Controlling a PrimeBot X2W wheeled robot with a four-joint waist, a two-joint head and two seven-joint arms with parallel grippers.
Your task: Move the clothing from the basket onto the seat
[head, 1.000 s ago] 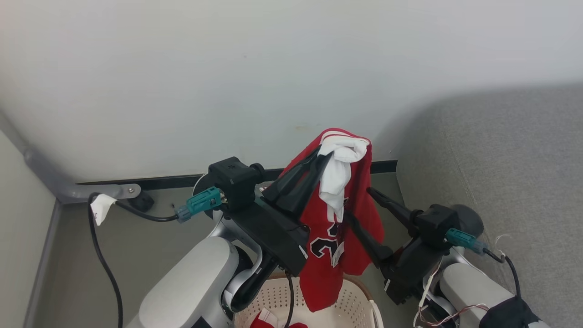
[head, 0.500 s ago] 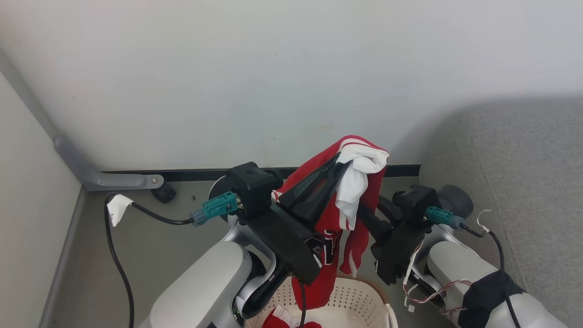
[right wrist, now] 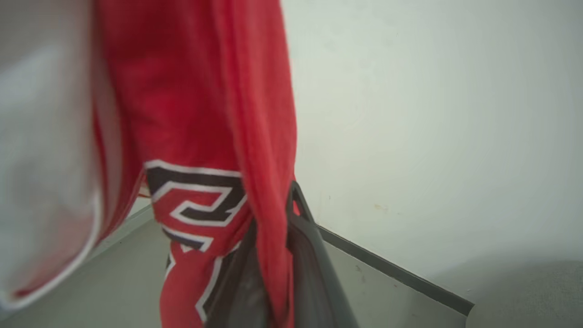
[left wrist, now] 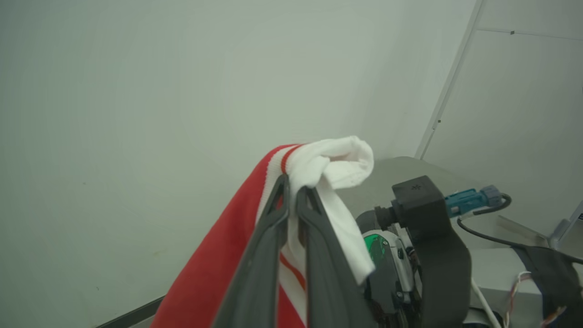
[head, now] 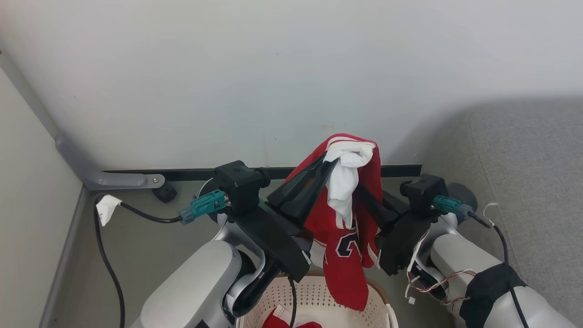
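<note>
Since a second ago my right gripper has gone from spread to clamped on the red jersey, which in the head view hangs over the basket, the grey seat off to my right. From my left wrist, my left gripper is pressed together on the jersey's striped edge and a white cloth. From my right wrist, dark fingers pinch a red fold beside the black-and-white numeral.

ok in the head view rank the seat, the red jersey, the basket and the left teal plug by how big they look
1. seat
2. jersey, held up nearer the camera
3. basket, cut off at the bottom edge and partly covered, so nearly level with the jersey
4. plug
</note>
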